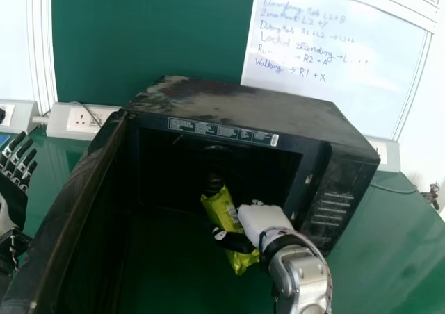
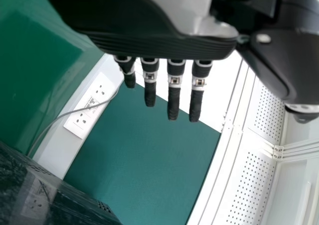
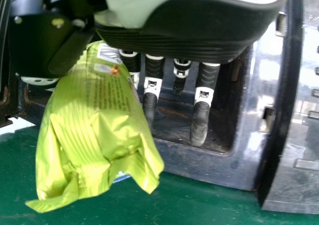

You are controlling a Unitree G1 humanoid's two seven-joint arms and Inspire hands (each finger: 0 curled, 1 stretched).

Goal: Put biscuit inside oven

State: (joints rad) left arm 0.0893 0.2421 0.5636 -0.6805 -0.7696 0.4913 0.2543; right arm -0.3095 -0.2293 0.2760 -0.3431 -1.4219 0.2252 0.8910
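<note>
One lime-green plastic biscuit packet (image 1: 224,213), pinched between thumb and fingers of the right robot hand (image 1: 263,220), at the mouth of the black metal oven (image 1: 243,104). Oven door (image 1: 73,189) already wide open; still to do: push deeper, release, back out. Likely snag at oven's right frame, beside the knuckles; more room doorward. Left robot hand (image 1: 10,199), fingers extended, beyond oven's door.

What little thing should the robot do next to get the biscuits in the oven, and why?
Probably ease the right hand forward, packet in its grip. The oven door is open and the yellow-green biscuit packet points into the oven, but its near end sticks out over the table.
</note>
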